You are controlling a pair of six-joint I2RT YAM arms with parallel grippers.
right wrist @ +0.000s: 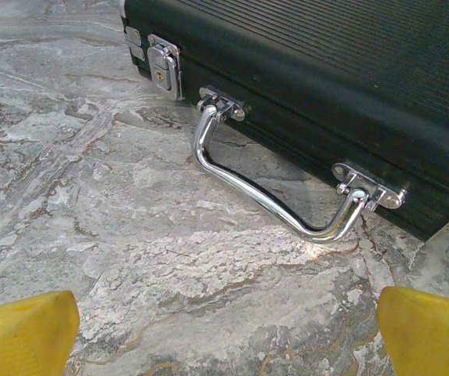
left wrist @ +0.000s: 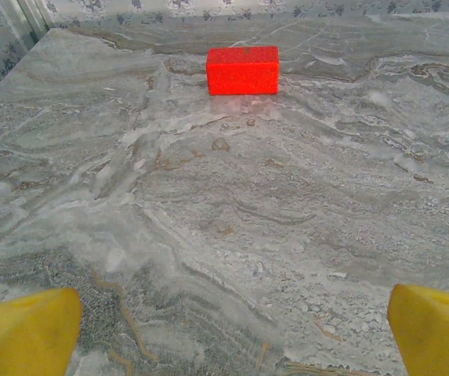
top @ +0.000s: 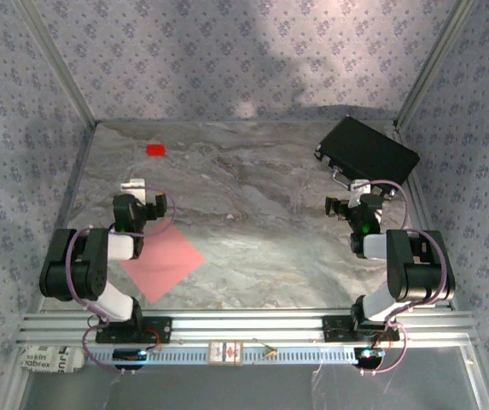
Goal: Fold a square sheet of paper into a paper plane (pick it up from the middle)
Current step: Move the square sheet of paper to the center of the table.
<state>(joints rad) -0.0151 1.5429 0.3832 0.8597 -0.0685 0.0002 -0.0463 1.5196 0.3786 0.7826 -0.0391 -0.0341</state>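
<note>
The square sheet of paper [top: 165, 260] is salmon-pink and lies flat on the marble table, turned like a diamond, just right of my left arm. It is a plain unfolded square, not a paper plane shape. The arm's forearm covers its left corner. My left gripper [top: 138, 190] hovers beyond the sheet's far corner, pointing away from it. In the left wrist view that gripper [left wrist: 236, 333] is open, its yellow fingertips [left wrist: 24, 333] wide apart over bare marble. My right gripper [top: 352, 191] is open too [right wrist: 228, 333], with nothing between its fingertips [right wrist: 428, 329].
A small bright red block [top: 155, 149] [left wrist: 242, 70] sits at the far left. A black rectangular case [top: 366, 152] lies at the far right, its chrome handle [right wrist: 275, 196] just ahead of my right gripper. Patterned cloth walls enclose the table [top: 261, 222].
</note>
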